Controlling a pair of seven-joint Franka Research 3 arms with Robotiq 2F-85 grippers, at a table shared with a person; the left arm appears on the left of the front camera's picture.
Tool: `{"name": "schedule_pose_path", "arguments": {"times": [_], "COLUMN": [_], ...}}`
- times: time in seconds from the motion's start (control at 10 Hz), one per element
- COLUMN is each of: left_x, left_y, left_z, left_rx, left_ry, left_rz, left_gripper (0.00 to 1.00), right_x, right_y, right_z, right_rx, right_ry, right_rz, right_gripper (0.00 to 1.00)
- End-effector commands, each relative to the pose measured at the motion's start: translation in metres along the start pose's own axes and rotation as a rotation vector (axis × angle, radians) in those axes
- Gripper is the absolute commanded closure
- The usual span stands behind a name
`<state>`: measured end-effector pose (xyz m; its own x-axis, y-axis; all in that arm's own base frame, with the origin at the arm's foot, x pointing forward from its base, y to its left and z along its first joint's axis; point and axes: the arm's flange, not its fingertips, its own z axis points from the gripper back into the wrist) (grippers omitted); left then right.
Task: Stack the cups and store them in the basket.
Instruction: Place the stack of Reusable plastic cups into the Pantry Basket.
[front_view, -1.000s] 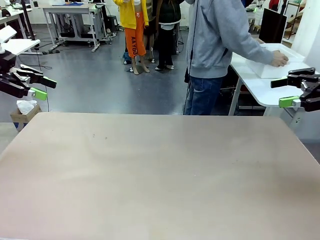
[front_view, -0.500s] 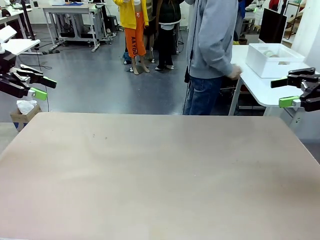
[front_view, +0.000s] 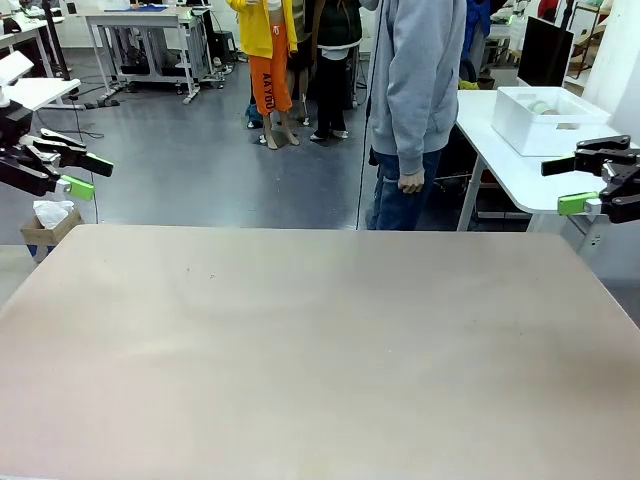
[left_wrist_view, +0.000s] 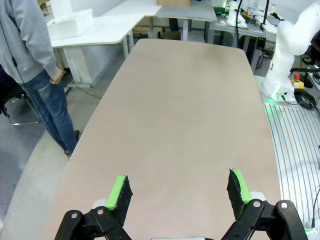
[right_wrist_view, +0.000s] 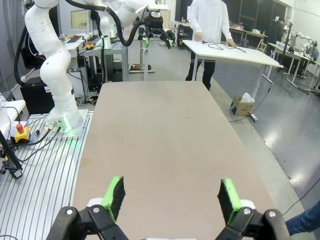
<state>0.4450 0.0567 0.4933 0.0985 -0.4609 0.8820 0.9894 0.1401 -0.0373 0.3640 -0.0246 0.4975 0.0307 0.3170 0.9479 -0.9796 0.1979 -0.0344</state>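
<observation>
floor (front_view: 200, 150): grey, glossy | white desks (front_view: 505, 150) | far wall: perhaps windows

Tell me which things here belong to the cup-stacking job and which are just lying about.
Job:
- white basket, on the side table, something pale inside
- left claw, open
- right claw, open
- main table

Lying about:
- cardboard box on the floor

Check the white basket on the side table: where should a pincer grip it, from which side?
Probably the long rim wall of the basket, taken from above: it sits upright and open-topped on the side table, the near wall exposed. Handle slots can't be made out. Both pincers are open, away from it.
</observation>
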Motion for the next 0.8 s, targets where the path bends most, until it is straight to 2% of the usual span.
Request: {"name": "schedule_pose_path", "arguments": {"times": [0.0, 0.7], "left_x": [0.0014, 0.0014], "left_y": [-0.0021, -0.0021], "left_z": [0.0006, 0.0006], "left_rx": [-0.007, -0.007], "left_ry": [0.005, 0.005], "left_rz": [-0.006, -0.006], "left_gripper": [0.00, 0.00], "right_x": [0.0051, 0.0051], "right_y": [-0.0036, -0.0036], "right_z": [0.0003, 0.0003], "right_rx": [-0.010, -0.010], "right_ry": [-0.008, -0.008], "right_rz": [-0.015, -0.015], "right_gripper": [0.00, 0.00]}}
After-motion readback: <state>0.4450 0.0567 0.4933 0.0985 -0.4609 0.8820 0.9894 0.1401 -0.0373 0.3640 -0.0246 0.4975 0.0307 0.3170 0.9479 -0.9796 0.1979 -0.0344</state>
